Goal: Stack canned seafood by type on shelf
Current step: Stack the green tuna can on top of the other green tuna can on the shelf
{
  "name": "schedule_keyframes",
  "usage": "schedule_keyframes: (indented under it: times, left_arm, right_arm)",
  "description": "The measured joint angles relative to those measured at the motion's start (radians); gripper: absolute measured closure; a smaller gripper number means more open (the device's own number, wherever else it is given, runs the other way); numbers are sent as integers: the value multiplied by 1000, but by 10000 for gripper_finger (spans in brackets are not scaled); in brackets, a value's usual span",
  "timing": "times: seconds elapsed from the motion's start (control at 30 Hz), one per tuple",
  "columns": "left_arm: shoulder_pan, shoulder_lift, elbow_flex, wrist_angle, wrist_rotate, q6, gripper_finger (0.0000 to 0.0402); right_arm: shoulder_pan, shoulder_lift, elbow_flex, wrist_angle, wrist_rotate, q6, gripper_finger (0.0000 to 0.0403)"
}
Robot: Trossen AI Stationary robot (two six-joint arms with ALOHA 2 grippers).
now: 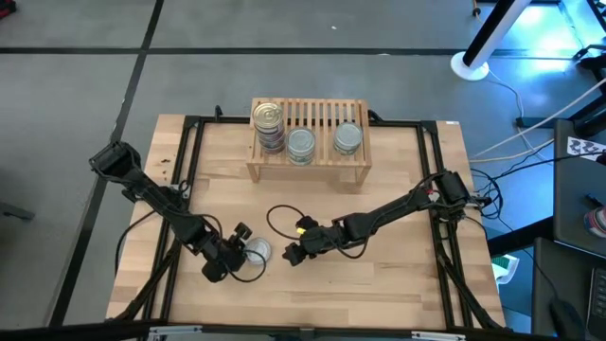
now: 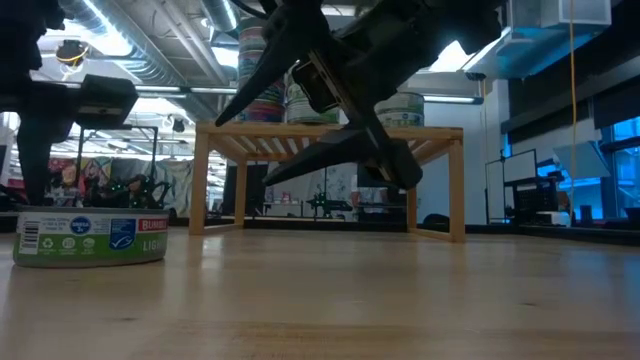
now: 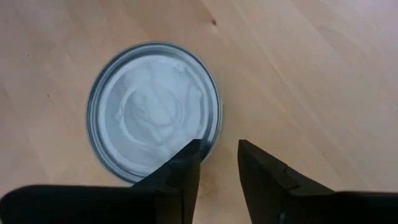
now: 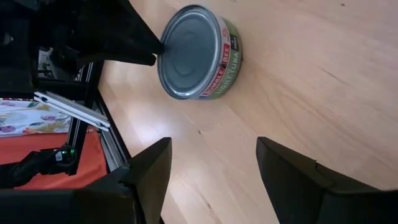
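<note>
Right now your left gripper [image 1: 244, 242] hangs over the one loose tin [image 1: 256, 250] on the near-left part of the table [image 1: 398, 284], fingers pointing down at its silver lid. In the left wrist view those fingers [image 3: 180, 177] stand only a narrow gap apart, one over the tin's rim and one over bare wood beside it, so they grasp nothing; that gap looks too small to take the tin across its width, and I'd judge you need to spread them or re-centre before closing.

Your right gripper [image 1: 295, 254] waits just beside that tin, low over the table, fingers spread wide and empty, and its wrist camera looks straight at the tin's green label. It seems parked there to stay out of the left arm's path.

On the shelf [image 1: 309, 169] at the far side, a stack of multicoloured tins [image 1: 269, 126] stands at the left end, with a stack of two silver-lidded tins [image 1: 301, 145] next to it and a single one further right. The loose tin presumably belongs on a matching tin.

From above you can't read the side labels of the silver-lidded tins. In the low view the right arm blocks most of the shelf top, and the left fingertips are hard to make out there.
</note>
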Motion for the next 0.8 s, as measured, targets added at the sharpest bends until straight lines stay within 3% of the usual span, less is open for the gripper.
schedule_keyframes:
  times: [0.27,0.8]
  left_arm:
    - [0,3,0,1,-28,23,303]
    - [0,71,0,41,-204,215,312]
  right_arm:
    - [0,0,0,0,1,0,166]
    - [0,0,0,2,63,129,166]
